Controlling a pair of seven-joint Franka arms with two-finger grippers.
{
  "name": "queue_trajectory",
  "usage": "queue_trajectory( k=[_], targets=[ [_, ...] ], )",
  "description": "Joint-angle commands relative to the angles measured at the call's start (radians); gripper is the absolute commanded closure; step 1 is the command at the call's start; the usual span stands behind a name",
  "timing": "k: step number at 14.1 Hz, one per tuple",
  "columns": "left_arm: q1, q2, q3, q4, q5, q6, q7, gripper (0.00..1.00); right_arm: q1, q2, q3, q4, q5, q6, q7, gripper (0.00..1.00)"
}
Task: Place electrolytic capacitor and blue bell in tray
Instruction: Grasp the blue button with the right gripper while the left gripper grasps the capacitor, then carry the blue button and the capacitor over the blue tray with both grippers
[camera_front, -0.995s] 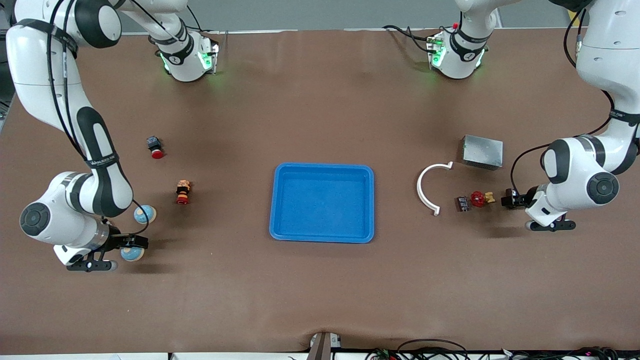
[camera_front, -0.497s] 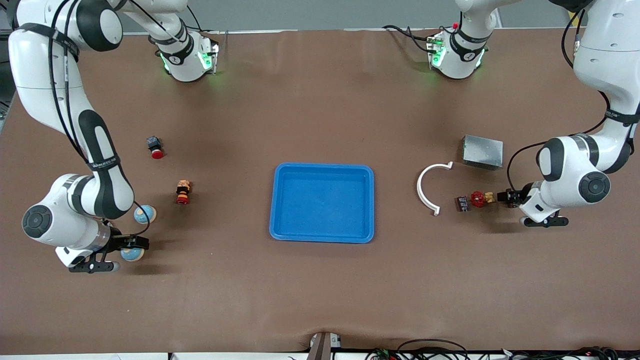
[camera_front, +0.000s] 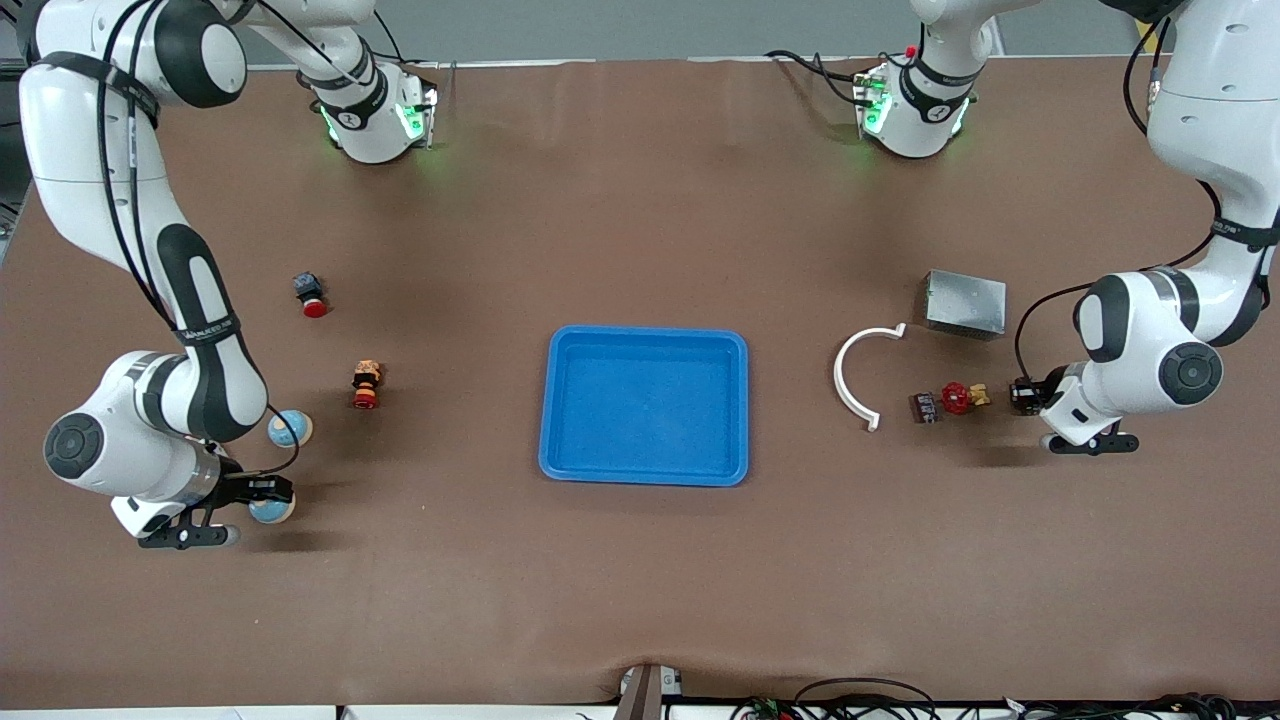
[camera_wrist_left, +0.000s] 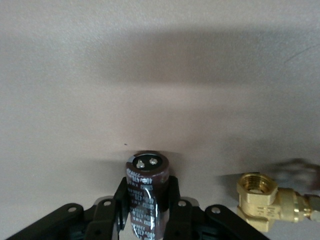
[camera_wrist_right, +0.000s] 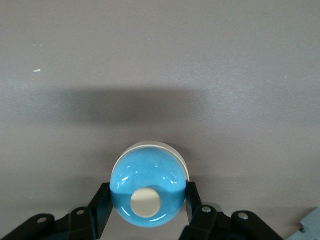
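Note:
The blue tray (camera_front: 645, 334) lies empty at the table's middle. My right gripper (camera_front: 266, 498) is shut on a blue bell (camera_front: 271, 511), a glossy blue ball with a cream spot, low over the table at the right arm's end. In the right wrist view the bell (camera_wrist_right: 148, 192) sits between the black fingers (camera_wrist_right: 102, 202). My left gripper (camera_front: 1022, 396) is shut on a dark brown electrolytic capacitor (camera_wrist_left: 146, 192) low over the table at the left arm's end, beside a brass valve (camera_wrist_left: 262, 198).
A second blue bell (camera_front: 290, 428), an orange and red part (camera_front: 366, 385) and a red-capped button (camera_front: 312, 296) lie near the right arm. A white arc (camera_front: 858, 378), a grey metal box (camera_front: 965, 303), a small dark part (camera_front: 925, 407) and the red-handled valve (camera_front: 960, 397) lie near the left arm.
My left arm has shifted a little toward the valve with the capacitor held. My right gripper has barely moved with the bell.

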Motion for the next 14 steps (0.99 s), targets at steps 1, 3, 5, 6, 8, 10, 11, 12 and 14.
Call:
queue_trajectory(
  k=[1, 3, 5, 6, 8, 10, 11, 12, 14],
  targets=[
    [0.004, -0.020, -0.001, 0.017, 0.025, -0.030, -0.006, 1.00, -0.004, 0.009, 0.010, 0.041, 0.028, -0.025, -0.006, 1.00],
    [0.002, -0.020, -0.003, 0.047, 0.025, -0.070, -0.006, 1.00, 0.011, -0.020, 0.011, 0.042, 0.029, -0.061, 0.006, 1.00],
    [0.001, -0.023, -0.012, 0.092, 0.023, -0.134, -0.006, 1.00, 0.027, -0.064, 0.011, 0.062, 0.028, -0.158, 0.045, 1.00],
    [0.001, -0.025, -0.015, 0.123, 0.023, -0.182, -0.009, 1.00, 0.034, -0.096, 0.011, 0.061, 0.027, -0.201, 0.083, 1.00],
    [-0.003, -0.040, -0.026, 0.184, 0.016, -0.281, -0.015, 1.00, 0.056, -0.176, 0.011, 0.035, 0.028, -0.293, 0.160, 1.00],
    [-0.003, -0.050, -0.062, 0.258, 0.006, -0.392, -0.020, 1.00, 0.088, -0.279, 0.014, -0.049, 0.033, -0.309, 0.224, 1.00],
    [-0.004, -0.051, -0.079, 0.305, -0.001, -0.456, -0.035, 1.00, 0.111, -0.325, 0.014, -0.095, 0.033, -0.304, 0.261, 1.00],
    [-0.004, -0.051, -0.104, 0.348, -0.003, -0.513, -0.081, 1.00, 0.132, -0.371, 0.014, -0.140, 0.033, -0.304, 0.301, 1.00],
    [-0.006, -0.051, -0.167, 0.413, -0.004, -0.602, -0.176, 1.00, 0.206, -0.446, 0.013, -0.217, 0.033, -0.304, 0.420, 1.00]
  ],
)
